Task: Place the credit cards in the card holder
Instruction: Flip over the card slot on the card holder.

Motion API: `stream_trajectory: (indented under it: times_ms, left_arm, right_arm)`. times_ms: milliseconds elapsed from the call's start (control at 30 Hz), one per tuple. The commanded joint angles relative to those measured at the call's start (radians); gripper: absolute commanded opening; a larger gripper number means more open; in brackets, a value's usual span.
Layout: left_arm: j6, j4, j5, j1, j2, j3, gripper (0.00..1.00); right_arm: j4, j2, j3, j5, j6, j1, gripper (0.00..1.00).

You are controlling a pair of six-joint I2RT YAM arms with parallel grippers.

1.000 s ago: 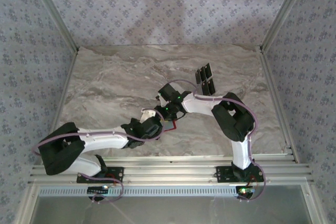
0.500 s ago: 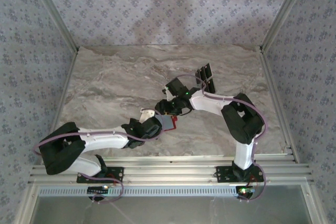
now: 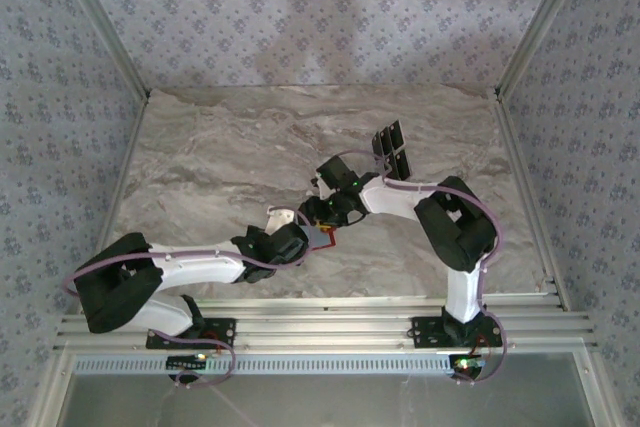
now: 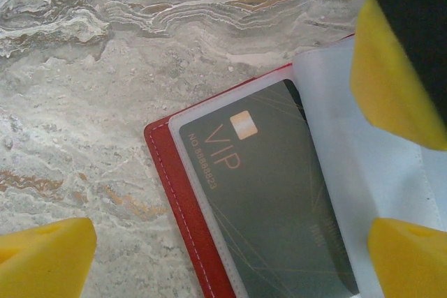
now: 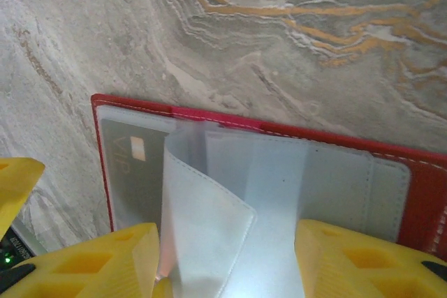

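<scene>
Since a second ago the right arm has swung its elbow out and come back, and more of the grey pockets of the card holder (image 3: 322, 239) shows beneath it, just toward 6 o'clock from the middle of the table (image 3: 200, 167). One VIP card (image 4: 265, 193) already sits in the pocket at the holder's end. The spare cards (image 3: 390, 152) lie fanned on the marble, well apart from the holder at about 1 o'clock. The right claw (image 5: 227, 270) stands about half spread over the open holder, with a clear leaf (image 5: 209, 221) curling up between its fingers. The fingers are too far apart to be pinching the leaf. Whether one pad is nudging it is hard to tell, as the leaf is glary and see-through. The left claw (image 4: 227, 263) is spread wide and grips nothing; it hovers over the holder's 9 o'clock end, above the filled pocket. As I judge it, the step in hand is turning a pocket leaf to bare the next empty slot, with one card in and the others still to do. The next move probably calls for keeping that leaf folded back and the holder steady, perhaps under the left claw. The right claw would then go to the pile and bring one thin card back, edge-on to the slot's mouth.
</scene>
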Motion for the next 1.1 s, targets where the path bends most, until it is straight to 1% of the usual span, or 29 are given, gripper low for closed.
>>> stream_trajectory:
  times_ms: [0, 167, 400, 567, 700, 867, 1033, 1067]
  left_arm:
    - [-0.007, -0.029, -0.026, 0.003, -0.031, 0.007, 1.00]
    - [-0.011, -0.032, -0.033, 0.003, -0.128, -0.006, 1.00]
    - [-0.061, -0.061, -0.070, 0.003, -0.323, -0.075, 1.00]
    - [-0.132, -0.115, -0.115, 0.006, -0.489, -0.139, 1.00]
    - [-0.179, -0.161, -0.110, 0.024, -0.595, -0.177, 1.00]
    - [-0.216, -0.227, -0.088, 0.051, -0.679, -0.202, 1.00]
    - [-0.234, -0.238, -0.038, 0.088, -0.703, -0.222, 1.00]
    - [-0.238, -0.236, -0.030, 0.095, -0.699, -0.224, 1.00]
  right_arm:
    - [-0.024, 0.033, 0.034, -0.019, 0.002, 0.019, 0.56]
    - [-0.061, 0.036, 0.097, -0.013, 0.000, 0.040, 0.56]
    - [-0.107, 0.048, 0.154, 0.003, 0.001, 0.079, 0.56]
    - [-0.159, 0.105, 0.228, 0.013, 0.000, 0.119, 0.56]
    - [-0.182, 0.169, 0.275, 0.024, 0.001, 0.138, 0.56]
    - [-0.191, 0.211, 0.295, 0.021, 0.001, 0.144, 0.56]
    - [-0.206, 0.198, 0.323, 0.006, 0.001, 0.144, 0.56]
    - [-0.213, 0.190, 0.335, 0.000, -0.029, 0.143, 0.56]
